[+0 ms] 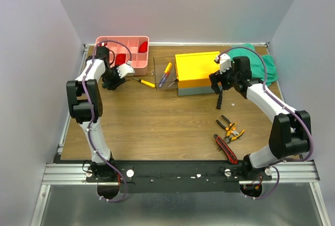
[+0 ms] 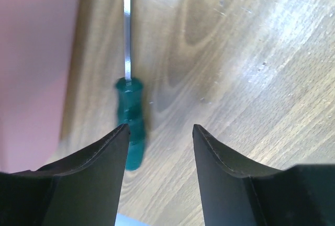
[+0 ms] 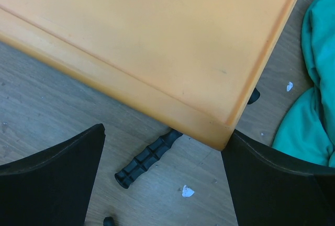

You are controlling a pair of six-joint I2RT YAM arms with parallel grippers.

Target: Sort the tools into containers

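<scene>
The pink tray (image 1: 121,48) stands at the back left, and its wall (image 2: 31,69) fills the left of the left wrist view. My left gripper (image 1: 114,83) (image 2: 160,132) hangs open just in front of it. A teal-handled screwdriver (image 2: 130,121) lies on the wood beside its left finger, ungripped. The yellow-lidded toolbox (image 1: 201,69) (image 3: 157,37) is shut. My right gripper (image 1: 219,86) (image 3: 167,131) stands wide open over its near right corner. The black hammer (image 1: 220,99) (image 3: 149,158) pokes out from under that corner. Yellow-handled screwdrivers (image 1: 144,82) (image 1: 165,74) lie between tray and toolbox.
Orange-and-black pliers (image 1: 230,126) and a red-and-black cutter (image 1: 226,149) lie on the table at the near right. The green cloth (image 1: 261,61) (image 3: 314,105) is bunched behind and right of the toolbox. Red items sit in some tray compartments.
</scene>
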